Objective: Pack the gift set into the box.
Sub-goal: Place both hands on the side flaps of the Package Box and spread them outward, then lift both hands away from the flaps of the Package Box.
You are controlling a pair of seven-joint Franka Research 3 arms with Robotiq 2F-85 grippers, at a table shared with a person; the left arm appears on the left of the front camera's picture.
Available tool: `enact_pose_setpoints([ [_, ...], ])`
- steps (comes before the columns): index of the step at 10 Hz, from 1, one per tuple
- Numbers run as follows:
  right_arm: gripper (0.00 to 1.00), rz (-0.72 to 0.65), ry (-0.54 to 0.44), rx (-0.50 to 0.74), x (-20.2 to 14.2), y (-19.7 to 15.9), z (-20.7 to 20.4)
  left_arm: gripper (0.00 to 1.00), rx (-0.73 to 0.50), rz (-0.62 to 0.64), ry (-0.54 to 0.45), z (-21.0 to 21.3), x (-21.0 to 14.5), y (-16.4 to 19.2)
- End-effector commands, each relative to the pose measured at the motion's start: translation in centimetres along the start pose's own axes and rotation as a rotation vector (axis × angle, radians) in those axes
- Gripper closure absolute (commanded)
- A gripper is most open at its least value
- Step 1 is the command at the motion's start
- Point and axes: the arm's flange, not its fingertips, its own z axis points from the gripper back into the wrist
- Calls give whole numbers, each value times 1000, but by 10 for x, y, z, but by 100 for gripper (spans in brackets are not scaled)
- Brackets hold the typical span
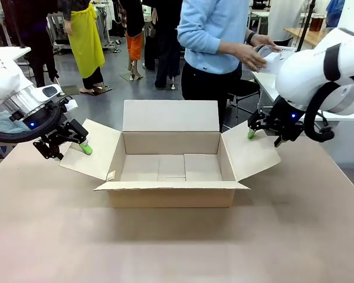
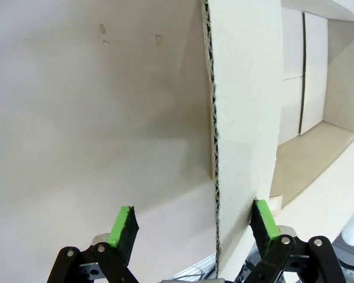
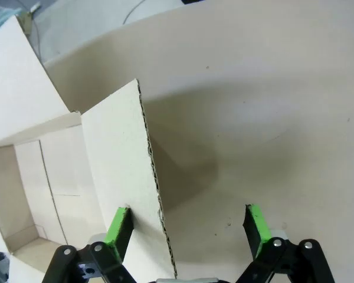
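The brown cardboard box (image 1: 171, 197) stands at mid-table with all four flaps folded out, and its bare bottom panels show inside. My left gripper (image 1: 76, 147) is open, straddling the edge of the left flap (image 2: 245, 118) with one green pad on each side. My right gripper (image 1: 256, 132) is open in the same way, astride the right flap (image 3: 121, 153). The gift set is partly in view. The person's hands (image 1: 253, 56) are on it at a side table, partly hidden behind my right arm.
The person stands just beyond the box's far flap (image 1: 171, 115). A side table (image 1: 271, 82) stands at the back right. Tan tabletop (image 1: 177, 247) spreads in front of the box and beside both flaps.
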Motion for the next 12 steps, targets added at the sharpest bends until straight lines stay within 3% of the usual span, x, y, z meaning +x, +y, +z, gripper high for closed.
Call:
enact_pose_setpoints([
  [1,0,-38,-50,-81,1,15,19,0,19,2,-4,1,-3,0],
  [12,0,-38,-50,-81,1,15,19,0,19,2,-4,1,-3,0],
])
